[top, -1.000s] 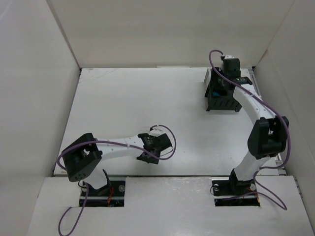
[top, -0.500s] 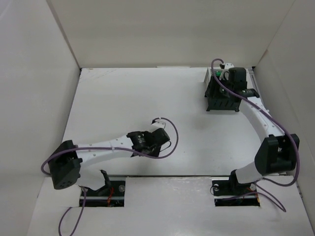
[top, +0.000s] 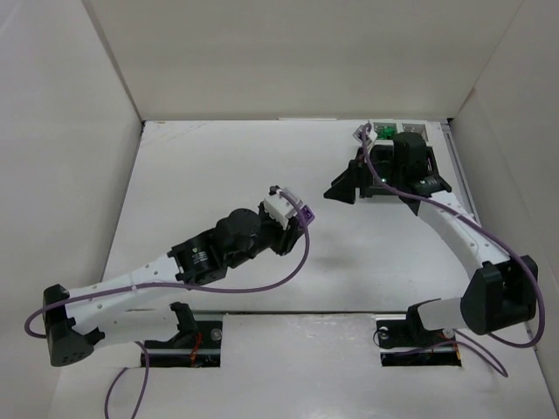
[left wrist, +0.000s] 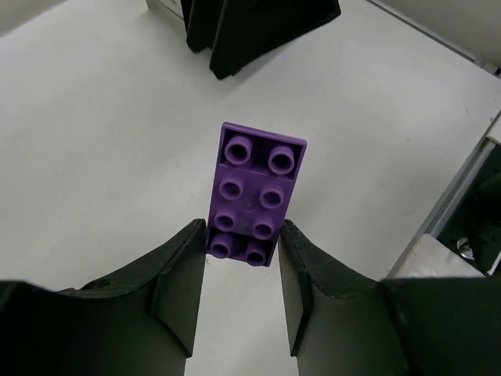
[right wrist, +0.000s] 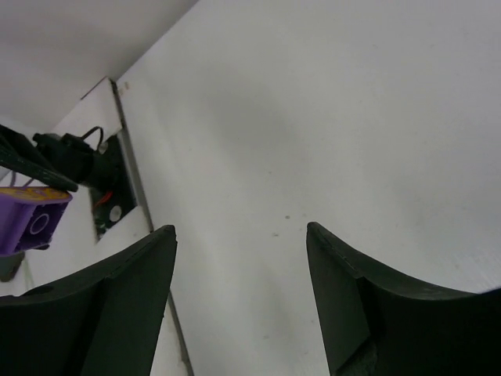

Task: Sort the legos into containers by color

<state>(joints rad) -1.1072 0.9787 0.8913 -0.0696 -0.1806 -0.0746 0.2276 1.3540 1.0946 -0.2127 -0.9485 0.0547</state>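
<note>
Grasps a purple lego (left wrist: 256, 196) in the left jaws, clenched on the two long sides of its near end, hollow underside facing the wrist camera, its tubes in two rows of four. Lets most of the brick stick out ahead past the tips. Holds it over the bare white surface (top: 201, 175), near the middle, well apart from the containers (top: 412, 131) at the far right corner. Catches the same brick again at the left edge of the right wrist view.

Shows a few green legos (top: 384, 133) in a bin at the back of the cluster; cannot tell what else lies inside, with the right arm (top: 454, 227) across most of it.

Spreads the right jaws wide, released, nothing between them, only surface beyond. Sets them just left of the near black bins, tips pointing left toward the left arm (top: 157, 275).

Stretches the left arm long from the near left corner toward the centre; bends the right arm up from the near right and back over the cluster. Loops purple cable (top: 306, 244) along each arm. Closes the surface in with plain white walls (top: 288, 61) at left, back and right
</note>
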